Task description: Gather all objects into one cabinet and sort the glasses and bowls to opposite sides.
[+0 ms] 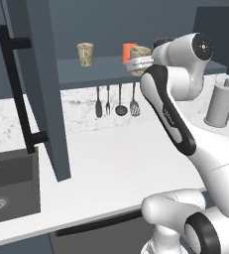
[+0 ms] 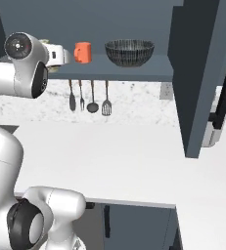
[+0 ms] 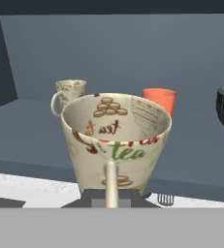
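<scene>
1. A beige cup (image 3: pixel 116 143) is held in the gripper (image 3: pixel 111 196), fingers closed on its handle, just before the cabinet shelf's (image 1: pixel 106 67) front edge.
2. It should be set between the second beige cup (image 1: pixel 85 53) and the orange-red cup (image 2: pixel 82 52), well clear of the bowl (image 2: pixel 129 52).

Cabinet shelf (image 2: pixel 134 68) runs across the top. Orange cup (image 2: pixel 82 52) sits at 11 o'clock, black mesh bowl (image 2: pixel 129 52) just beside it toward 12, apart. Arm (image 2: pixel 21 63) rises at 9, its white wrist (image 2: pixel 56 54) reaching in beside the cup. Four utensils (image 2: pixel 90 97) hang under the shelf. Open door (image 2: pixel 197 73) at 2. White counter (image 2: pixel 134 161) below.
</scene>
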